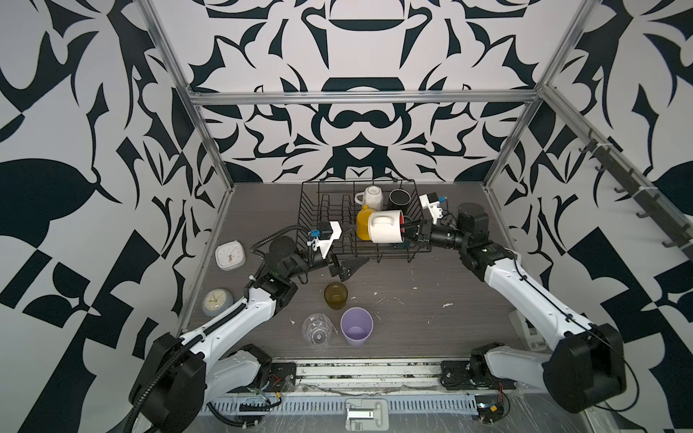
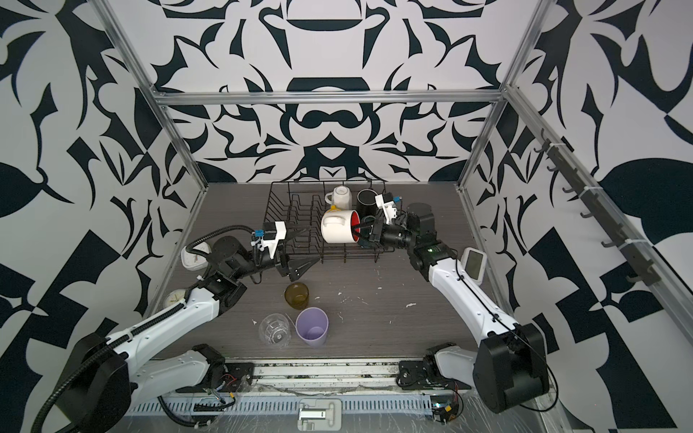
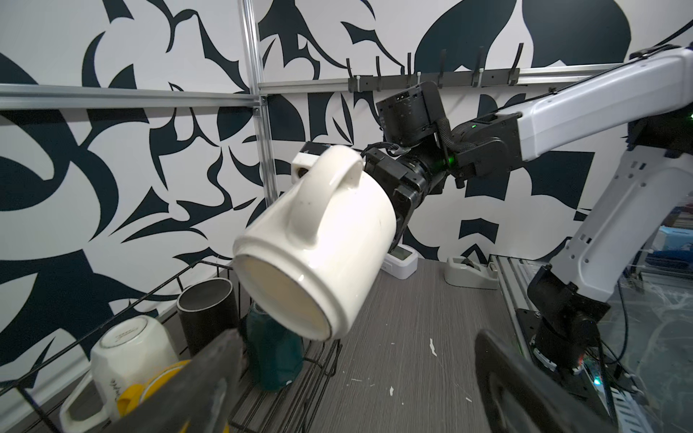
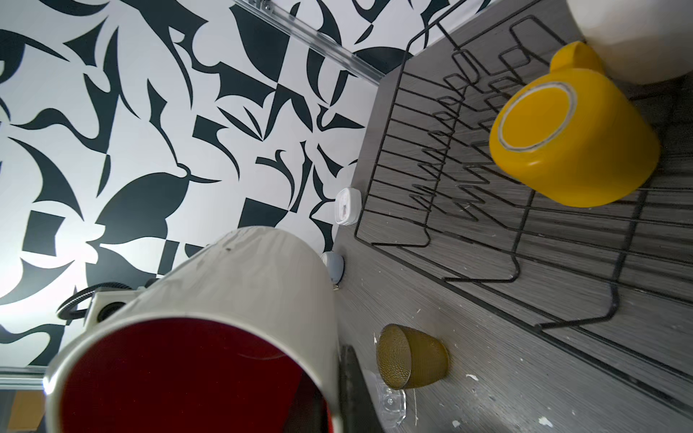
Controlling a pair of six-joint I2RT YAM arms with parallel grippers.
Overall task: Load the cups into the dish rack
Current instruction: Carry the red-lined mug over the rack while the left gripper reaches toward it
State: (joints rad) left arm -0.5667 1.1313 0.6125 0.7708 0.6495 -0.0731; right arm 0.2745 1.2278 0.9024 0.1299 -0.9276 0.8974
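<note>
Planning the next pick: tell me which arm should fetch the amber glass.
Left. The left gripper is open and empty, and it is the one nearest the amber glass. The right gripper is shut on the red-inside white mug over the dish rack, so it is busy.

The red-lined white mug (image 4: 225,300) fills my near view, mouth toward me, with a dark gripper finger (image 4: 352,390) tight against the outside of its rim. Beyond it I see the wire rack (image 4: 468,180) holding a yellow mug (image 4: 585,150), bottom up and tilted, and a pale mug (image 4: 630,41) just beside its handle. An amber glass (image 4: 412,358) and a clear glass (image 4: 392,406) sit on the grey table (image 4: 487,393) outside the rack.
</note>
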